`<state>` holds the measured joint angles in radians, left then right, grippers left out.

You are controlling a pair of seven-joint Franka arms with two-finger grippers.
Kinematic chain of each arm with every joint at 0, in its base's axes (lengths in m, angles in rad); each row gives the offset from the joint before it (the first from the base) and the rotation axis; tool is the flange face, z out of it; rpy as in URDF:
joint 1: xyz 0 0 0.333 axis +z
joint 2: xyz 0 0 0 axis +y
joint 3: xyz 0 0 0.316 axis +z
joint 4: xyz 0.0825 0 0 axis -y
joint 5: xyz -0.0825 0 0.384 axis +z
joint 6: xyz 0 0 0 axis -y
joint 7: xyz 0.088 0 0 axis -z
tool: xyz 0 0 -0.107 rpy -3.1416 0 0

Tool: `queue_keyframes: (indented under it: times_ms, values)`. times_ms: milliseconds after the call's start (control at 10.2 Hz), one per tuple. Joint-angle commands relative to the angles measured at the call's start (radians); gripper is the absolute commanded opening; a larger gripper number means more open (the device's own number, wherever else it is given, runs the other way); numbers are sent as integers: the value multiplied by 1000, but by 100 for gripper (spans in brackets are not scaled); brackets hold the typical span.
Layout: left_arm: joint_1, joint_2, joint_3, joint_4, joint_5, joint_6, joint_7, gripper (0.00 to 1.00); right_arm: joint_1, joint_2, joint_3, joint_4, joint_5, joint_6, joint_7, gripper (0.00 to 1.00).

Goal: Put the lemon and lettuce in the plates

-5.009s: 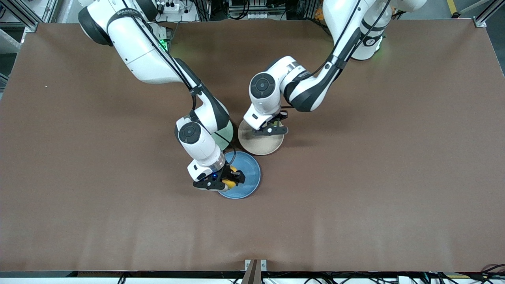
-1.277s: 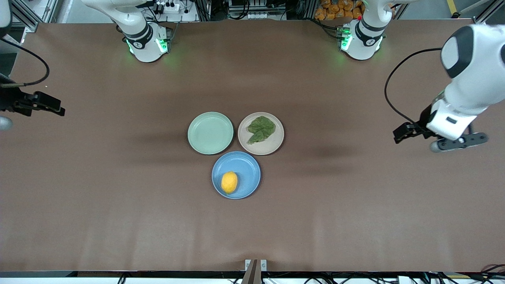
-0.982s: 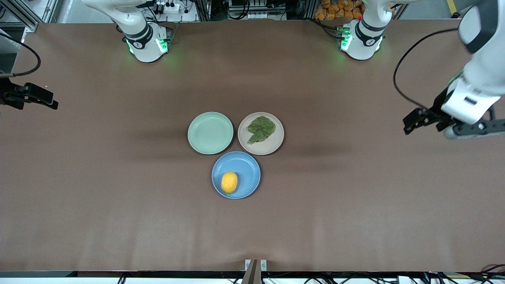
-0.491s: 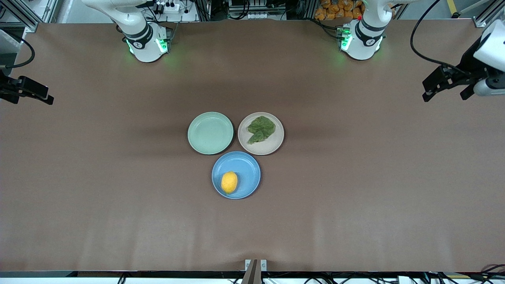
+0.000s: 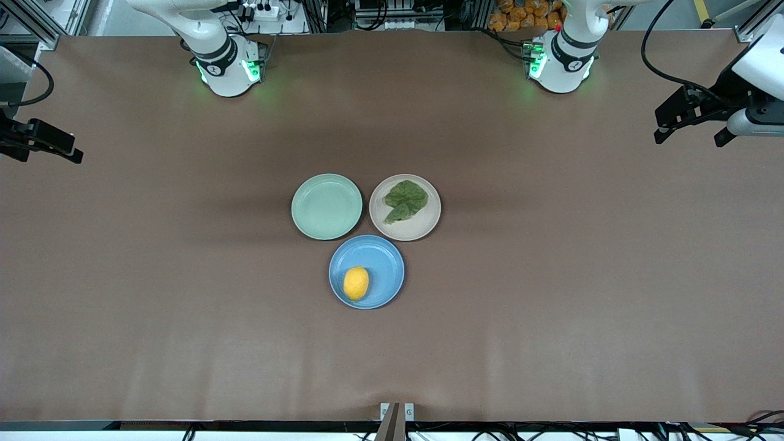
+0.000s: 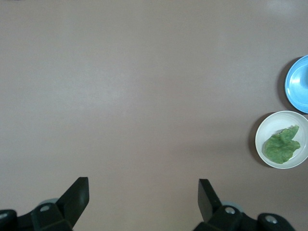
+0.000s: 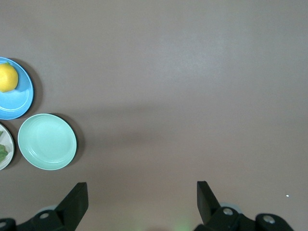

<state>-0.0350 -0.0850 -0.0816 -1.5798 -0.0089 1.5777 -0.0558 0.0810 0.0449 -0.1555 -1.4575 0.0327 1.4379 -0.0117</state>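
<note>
Both tools are raised with fingers spread wide and nothing held: the left tool (image 5: 689,125) over the left arm's end of the worktop (image 5: 551,318), the right tool (image 5: 43,144) over the right arm's end. At mid-worktop the lemon (image 5: 356,283) lies in the blue plate (image 5: 386,260), and the lettuce (image 5: 405,199) in the beige plate (image 5: 422,228), farther from the front camera. A mint-green plate (image 5: 326,206) sits beside the beige one.

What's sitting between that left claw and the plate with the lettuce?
Nothing: the left wrist view shows bare table between the open left gripper and the beige plate holding the lettuce.
</note>
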Motion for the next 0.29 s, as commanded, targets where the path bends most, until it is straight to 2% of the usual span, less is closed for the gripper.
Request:
queue_keyframes:
  times_ms: [0, 196]
  values:
    - [1, 4, 0, 18, -25, -22, 25, 100, 8, -11, 1, -7, -10, 3, 15, 100]
    - [1, 4, 2, 18, -25, -25, 25, 100, 8, -10, 1, -7, -10, 3, 15, 100]
